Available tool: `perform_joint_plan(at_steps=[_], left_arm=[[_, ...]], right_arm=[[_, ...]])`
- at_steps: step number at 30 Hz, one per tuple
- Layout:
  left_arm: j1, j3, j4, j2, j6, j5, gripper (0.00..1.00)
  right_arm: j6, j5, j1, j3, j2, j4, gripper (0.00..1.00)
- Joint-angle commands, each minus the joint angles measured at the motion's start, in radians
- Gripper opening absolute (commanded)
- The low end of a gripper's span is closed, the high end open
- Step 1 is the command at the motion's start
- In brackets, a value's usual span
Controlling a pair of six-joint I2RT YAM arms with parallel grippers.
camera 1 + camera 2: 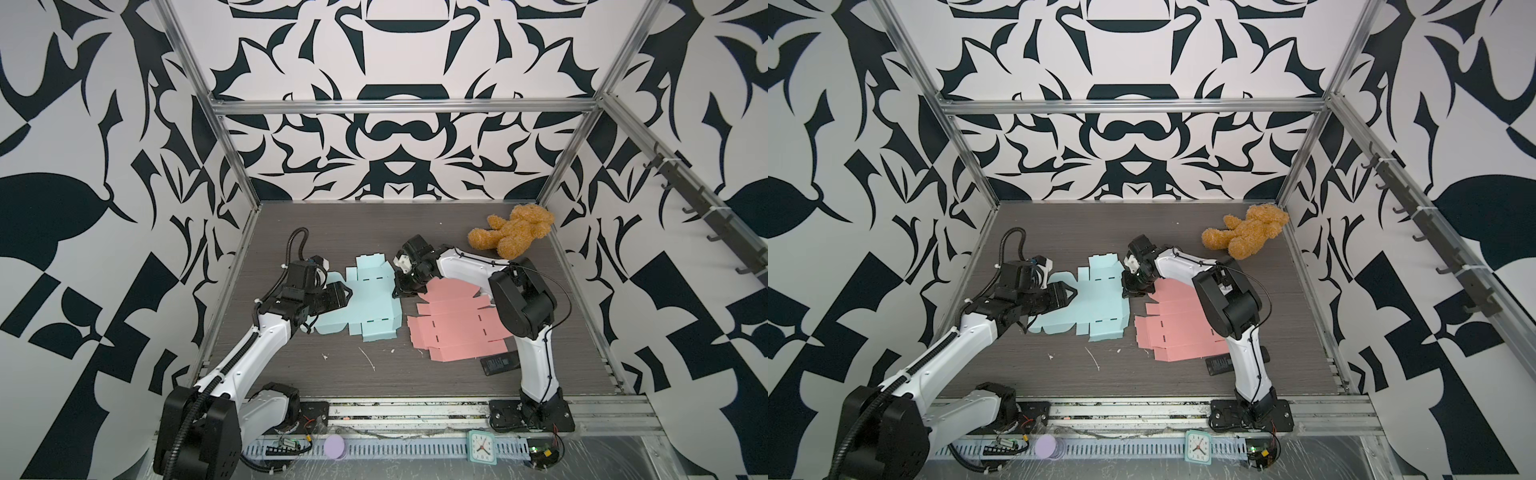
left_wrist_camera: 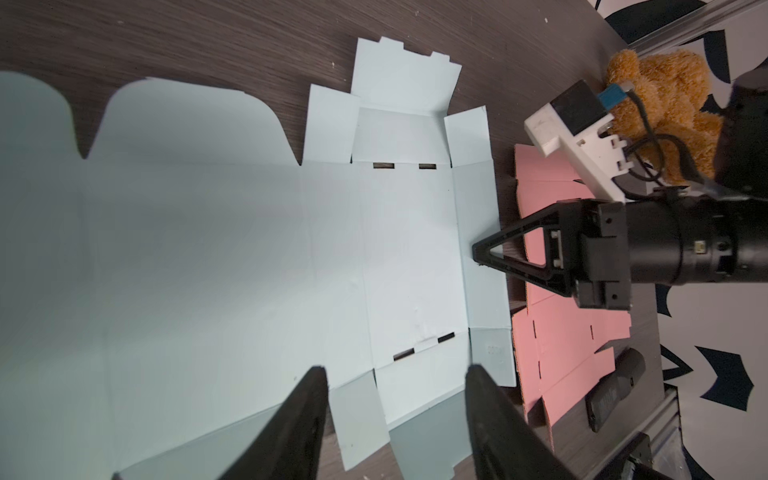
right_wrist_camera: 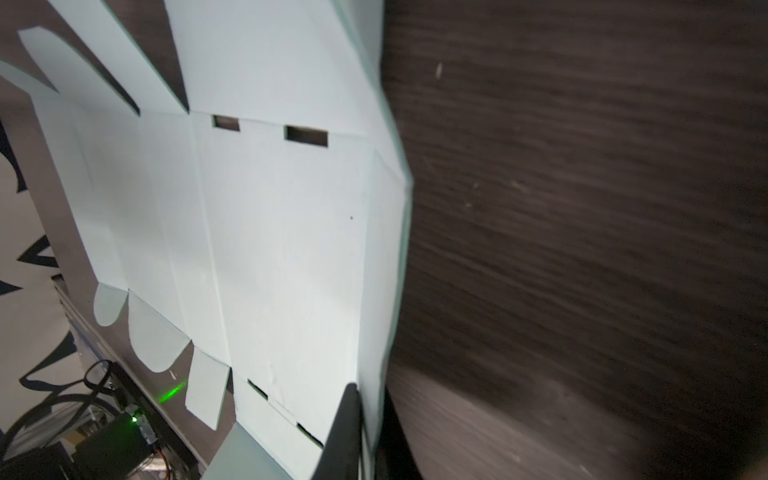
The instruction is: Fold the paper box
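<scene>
Right wrist view reveals right tool [image 3: 368, 399] pinching blue box [image 3: 270, 228] edge.

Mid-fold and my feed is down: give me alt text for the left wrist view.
A flat blue box blank lies unfolded on the dark table, its edge flap nearest the pink blank pinched by the right pincer. The left pincer hangs open over it. A teddy bear lies beyond.
</scene>
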Motion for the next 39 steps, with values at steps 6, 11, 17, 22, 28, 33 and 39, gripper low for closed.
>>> perform_joint_plan(at_steps=[6,11,17,22,28,33,39], left_arm=[[-0.003,-0.022,-0.014,0.006,-0.016,-0.005,0.56],[-0.003,-0.024,-0.006,0.022,-0.023,-0.002,0.56],[-0.003,-0.034,0.013,0.04,-0.026,-0.001,0.56],[-0.003,-0.035,0.024,0.053,-0.029,0.007,0.56],[-0.003,-0.032,0.024,0.053,-0.026,0.0,0.56],[-0.003,-0.036,0.038,0.067,-0.026,0.006,0.56],[-0.003,-0.038,0.042,0.072,-0.027,0.005,0.56]], right_arm=[[-0.166,0.086,0.034,0.114,-0.045,-0.22,0.12],[-0.168,0.1,0.039,0.116,-0.024,-0.21,0.13],[-0.163,0.113,0.041,0.126,-0.011,-0.194,0.21],[-0.144,0.104,0.043,0.115,-0.012,-0.164,0.32],[-0.112,0.093,0.045,0.073,-0.029,-0.11,0.25],[-0.116,0.102,0.048,0.077,-0.014,-0.119,0.25],[-0.111,0.108,0.051,0.082,0.0,-0.109,0.29]])
